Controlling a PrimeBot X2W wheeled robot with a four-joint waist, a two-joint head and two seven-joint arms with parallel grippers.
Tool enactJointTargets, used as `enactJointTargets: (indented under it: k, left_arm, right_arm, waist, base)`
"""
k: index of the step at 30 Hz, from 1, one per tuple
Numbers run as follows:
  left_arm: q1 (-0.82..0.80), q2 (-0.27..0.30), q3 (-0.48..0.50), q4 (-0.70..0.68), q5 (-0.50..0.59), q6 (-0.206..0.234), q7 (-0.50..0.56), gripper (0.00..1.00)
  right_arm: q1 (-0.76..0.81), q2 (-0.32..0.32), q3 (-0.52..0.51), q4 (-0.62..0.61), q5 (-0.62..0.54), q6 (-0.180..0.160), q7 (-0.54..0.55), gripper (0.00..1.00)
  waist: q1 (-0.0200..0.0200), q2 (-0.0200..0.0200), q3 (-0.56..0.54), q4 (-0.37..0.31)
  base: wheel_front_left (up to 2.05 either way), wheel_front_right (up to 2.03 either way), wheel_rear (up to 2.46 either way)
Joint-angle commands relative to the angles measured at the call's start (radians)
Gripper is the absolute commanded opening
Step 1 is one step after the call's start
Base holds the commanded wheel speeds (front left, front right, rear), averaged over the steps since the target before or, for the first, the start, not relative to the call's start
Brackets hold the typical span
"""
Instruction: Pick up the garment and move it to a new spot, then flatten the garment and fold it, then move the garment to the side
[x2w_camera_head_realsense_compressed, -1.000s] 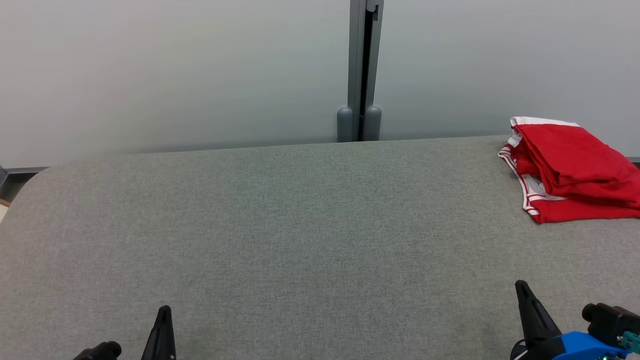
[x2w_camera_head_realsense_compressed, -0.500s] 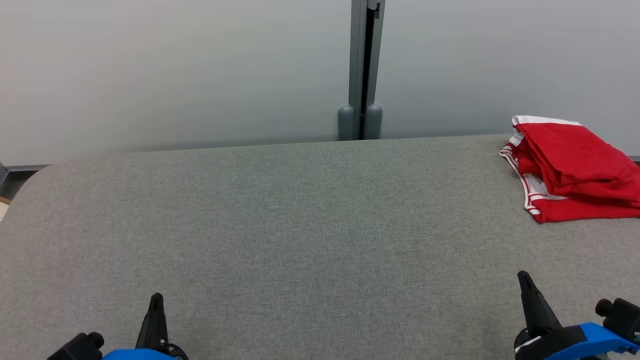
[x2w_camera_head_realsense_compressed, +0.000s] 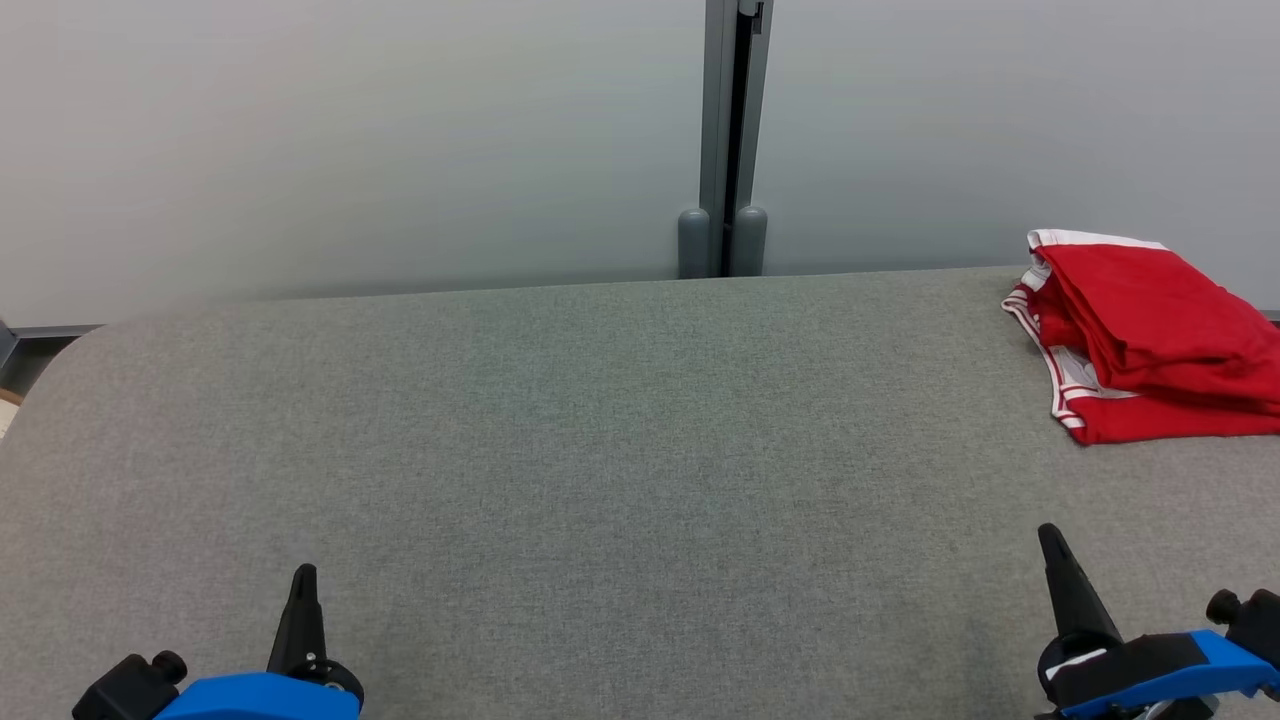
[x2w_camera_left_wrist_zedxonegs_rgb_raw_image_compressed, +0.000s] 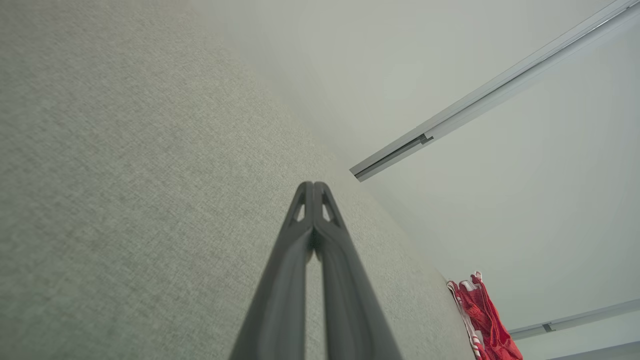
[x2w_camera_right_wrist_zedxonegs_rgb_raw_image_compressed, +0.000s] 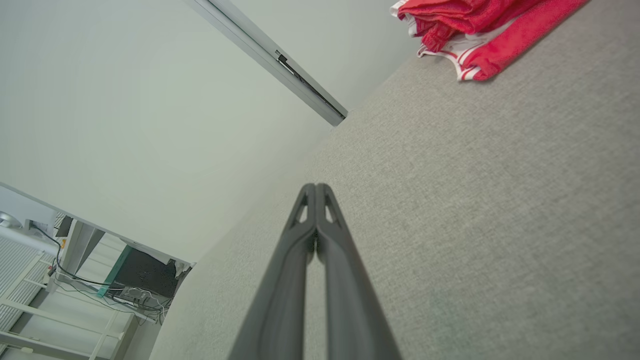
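The red garment (x2w_camera_head_realsense_compressed: 1150, 335) with white striped trim lies folded in a pile at the far right of the grey fabric surface (x2w_camera_head_realsense_compressed: 600, 450). It appears too in the left wrist view (x2w_camera_left_wrist_zedxonegs_rgb_raw_image_compressed: 485, 320) and the right wrist view (x2w_camera_right_wrist_zedxonegs_rgb_raw_image_compressed: 475, 25). My left gripper (x2w_camera_head_realsense_compressed: 302, 578) is at the lower left, shut and empty, far from the garment. My right gripper (x2w_camera_head_realsense_compressed: 1050, 535) is at the lower right, also shut with nothing in it, a good way in front of the garment. Both wrist views show the fingertips (x2w_camera_left_wrist_zedxonegs_rgb_raw_image_compressed: 313, 187) (x2w_camera_right_wrist_zedxonegs_rgb_raw_image_compressed: 315, 189) pressed together above the fabric.
A pale wall rises behind the surface, with a grey vertical post (x2w_camera_head_realsense_compressed: 724, 140) at its middle. The surface's rounded left corner (x2w_camera_head_realsense_compressed: 60, 350) drops to the floor. Shelving and cables (x2w_camera_right_wrist_zedxonegs_rgb_raw_image_compressed: 75, 280) stand past that side in the right wrist view.
Both grippers have risen a little in the head view, more of their blue bodies showing. The garment has stayed where it was; the view shifted very slightly.
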Motion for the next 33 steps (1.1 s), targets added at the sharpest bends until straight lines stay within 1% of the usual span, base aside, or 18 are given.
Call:
enactJointTargets:
  k: [1, 18, 33]
  left_arm:
    - [-0.032, 0.003, 0.01, -0.016, -0.022, -0.005, 0.007, 0.0]
    - [-0.059, -0.01, 0.044, -0.032, -0.189, -0.012, 0.059, 0.0]
    - [-0.081, -0.02, 0.069, -0.044, -0.317, -0.017, 0.098, 0.0]
  right_arm:
    - [-0.028, -0.005, -0.002, -0.009, 0.027, 0.0, 0.002, 0.0]
    - [-0.051, -0.007, -0.006, 0.0, 0.227, 0.0, 0.025, 0.0]
    - [-0.069, -0.008, -0.009, 0.007, 0.378, 0.0, 0.042, 0.0]
  waist:
    - [-0.0001, 0.0, 0.0, 0.0]
    - [-0.0001, 0.0, 0.006, 0.003]
    - [-0.0002, 0.0, 0.01, 0.006]
  base:
    - [0.0, 0.0, 0.0]
    - [0.0, 0.0, 0.0]
    - [0.0, 0.0, 0.0]
